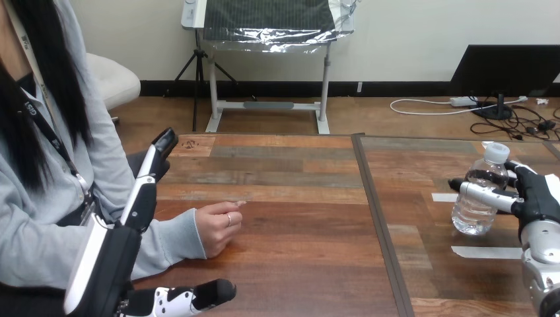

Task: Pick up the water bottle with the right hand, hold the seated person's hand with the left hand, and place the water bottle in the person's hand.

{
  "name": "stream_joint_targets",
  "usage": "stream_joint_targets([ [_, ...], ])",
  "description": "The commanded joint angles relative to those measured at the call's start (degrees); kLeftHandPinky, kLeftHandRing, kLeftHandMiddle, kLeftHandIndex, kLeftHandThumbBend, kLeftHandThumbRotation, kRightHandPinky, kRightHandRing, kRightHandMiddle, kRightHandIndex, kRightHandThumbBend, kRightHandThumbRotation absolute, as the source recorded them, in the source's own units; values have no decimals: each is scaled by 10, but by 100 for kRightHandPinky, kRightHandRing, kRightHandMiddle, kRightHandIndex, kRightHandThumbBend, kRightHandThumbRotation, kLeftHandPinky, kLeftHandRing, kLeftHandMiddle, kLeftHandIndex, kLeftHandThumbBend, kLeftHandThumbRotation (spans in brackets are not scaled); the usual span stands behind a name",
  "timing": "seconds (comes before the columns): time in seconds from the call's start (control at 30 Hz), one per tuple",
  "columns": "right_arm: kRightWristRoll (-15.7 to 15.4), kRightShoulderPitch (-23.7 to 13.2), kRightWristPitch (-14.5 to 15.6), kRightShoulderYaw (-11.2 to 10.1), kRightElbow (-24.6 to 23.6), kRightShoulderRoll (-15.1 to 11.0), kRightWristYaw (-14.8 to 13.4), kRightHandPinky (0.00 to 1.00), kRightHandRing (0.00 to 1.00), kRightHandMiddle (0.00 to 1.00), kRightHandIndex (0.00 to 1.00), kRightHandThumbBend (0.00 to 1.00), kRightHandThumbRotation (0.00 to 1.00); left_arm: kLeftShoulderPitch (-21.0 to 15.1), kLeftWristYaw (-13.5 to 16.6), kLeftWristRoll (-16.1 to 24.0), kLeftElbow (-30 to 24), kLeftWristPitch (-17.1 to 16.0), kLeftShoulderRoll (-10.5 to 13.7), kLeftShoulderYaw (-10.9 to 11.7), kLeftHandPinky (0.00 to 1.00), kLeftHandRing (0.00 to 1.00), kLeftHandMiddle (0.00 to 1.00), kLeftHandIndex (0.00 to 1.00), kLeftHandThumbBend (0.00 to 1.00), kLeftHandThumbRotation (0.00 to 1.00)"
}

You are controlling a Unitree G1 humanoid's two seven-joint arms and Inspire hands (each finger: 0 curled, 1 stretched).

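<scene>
A clear water bottle (477, 198) with a white cap stands upright on the right part of the table. My right hand (538, 198) is at its right side, with one finger laid across the bottle's front and others curled behind its neck. The person's hand (216, 226) rests loosely curled on the wood at the left of centre, its grey sleeve behind it. My left hand (112, 254) is raised beside the person's forearm with its fingers (146, 181) straight and pointing away from me. Its thumb (191, 298) sticks out near the table's front edge, apart from the person's hand.
Two white tape strips (485, 251) lie on the table next to the bottle. A dark seam (376, 211) splits the tabletop into a left and a right part. The person's torso takes up the far left.
</scene>
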Motion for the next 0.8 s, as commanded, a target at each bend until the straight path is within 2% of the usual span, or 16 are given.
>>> stream_joint_targets([
  [0.0,8,-33,-1,-7,-1,13,-12,52,60,66,73,80,4,-12,-1,-17,-34,-2,-5,10,96,100,100,100,100,62],
  [0.07,12,-34,1,-11,-1,15,-12,51,58,64,70,80,3,-11,-3,-18,-37,0,-4,10,96,100,100,100,100,61],
  [0.33,-15,-37,11,13,0,15,-37,47,51,59,61,80,0,-10,-7,-23,-40,0,-3,8,95,100,100,100,100,61],
  [0.43,-24,-37,10,19,0,17,-48,40,45,52,53,80,0,-10,-12,-34,-38,-3,-2,3,95,100,100,100,100,61],
  [0.57,-19,-40,16,13,1,20,-49,33,39,47,48,79,0,-7,-19,-42,-38,-3,-2,1,95,100,100,100,100,60],
  [0.77,-22,-42,17,18,2,21,-48,25,33,41,43,75,0,-4,-25,-47,-39,-6,-6,0,96,100,100,100,100,60],
])
